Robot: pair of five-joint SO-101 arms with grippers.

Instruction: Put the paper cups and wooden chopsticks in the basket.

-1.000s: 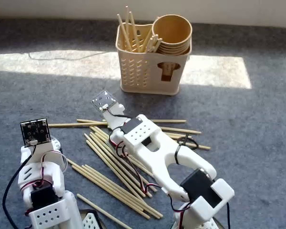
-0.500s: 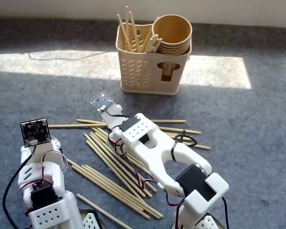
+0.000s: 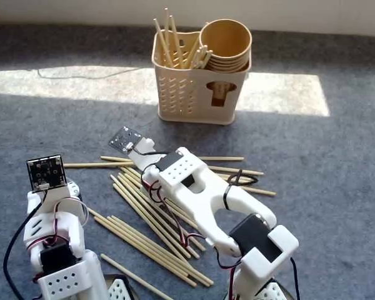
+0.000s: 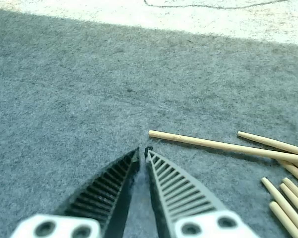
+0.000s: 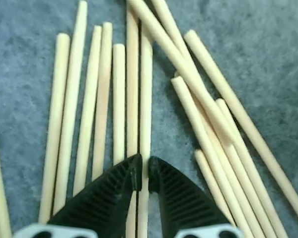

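**Many chopsticks outstanding; cups appear stowed**

Progress: A stack of tan paper cups [image 3: 226, 44] sits in the cream perforated plastic basket [image 3: 194, 94]. A few pale wooden chopsticks [image 3: 169, 37] stand upright beside the stack. Judged partly done: a large scatter of loose chopsticks [image 3: 150, 215] lies on the grey carpet [image 3: 337, 175], well apart from the basket.

Tools: The right gripper [image 5: 141, 171] hangs over the loose sticks. Its jaws are drawn almost together to a thin slit, with no hold evident. The left gripper [image 4: 141, 156] is likewise nearly closed and empty. It is over bare carpet, just beside one stick's end.

Obscured: The white arm covers part of the scatter. The cup count cannot be read. The frame edge cuts off some sticks.
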